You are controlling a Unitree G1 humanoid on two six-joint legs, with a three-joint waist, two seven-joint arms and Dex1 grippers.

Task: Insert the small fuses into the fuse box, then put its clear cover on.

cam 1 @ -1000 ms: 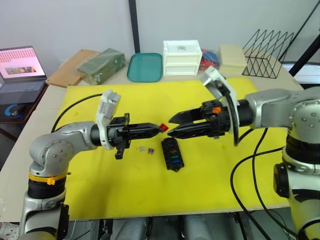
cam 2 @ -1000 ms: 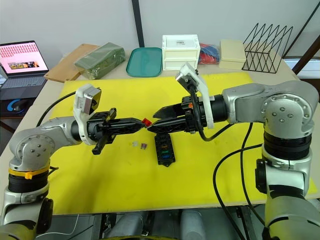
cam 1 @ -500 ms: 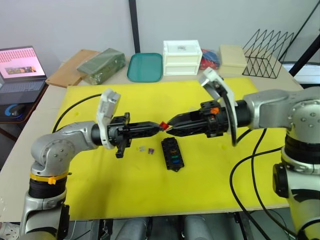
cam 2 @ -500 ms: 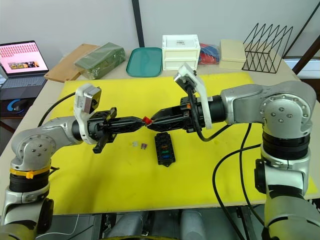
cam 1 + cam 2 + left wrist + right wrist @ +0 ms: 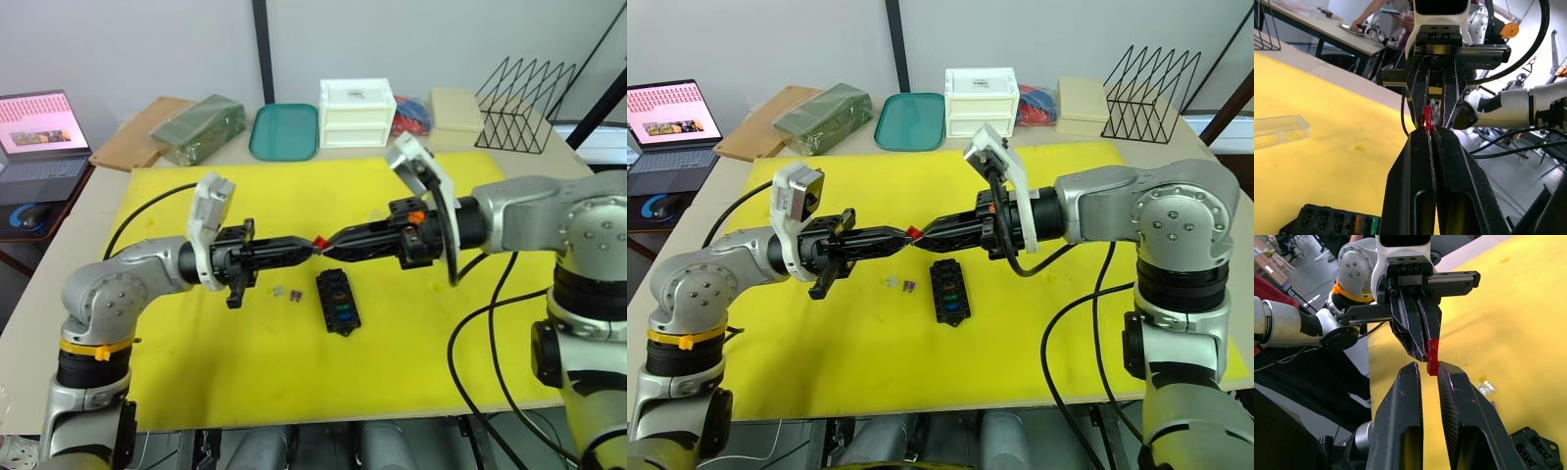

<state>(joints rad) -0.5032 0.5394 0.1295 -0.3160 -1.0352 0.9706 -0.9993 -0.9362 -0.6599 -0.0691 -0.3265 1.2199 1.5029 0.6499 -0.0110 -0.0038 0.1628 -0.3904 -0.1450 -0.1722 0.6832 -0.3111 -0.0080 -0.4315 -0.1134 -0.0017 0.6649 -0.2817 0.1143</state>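
1. While one fuse box [image 5: 337,303] lies on the yellow mat [image 5: 411,343], two loose fuses [image 5: 286,293] rest just left of it.
2. Above the box, the left gripper [image 5: 315,247] pinches one red fuse [image 5: 319,243].
3. The right gripper [image 5: 331,244], wider a second ago, has narrowed around that fuse.

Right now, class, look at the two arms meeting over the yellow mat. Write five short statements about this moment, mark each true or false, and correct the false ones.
1. The left gripper is shut on the red fuse. True.
2. The right gripper has clamped the red fuse tight. False: its fingers are slightly apart, with the fuse between their tips.
3. The fuse box lies on the yellow mat below the meeting grippers. True.
4. The clear cover sits on the fuse box. False: it lies apart on the mat.
5. All the small fuses are in the box. False: two loose fuses lie beside it.
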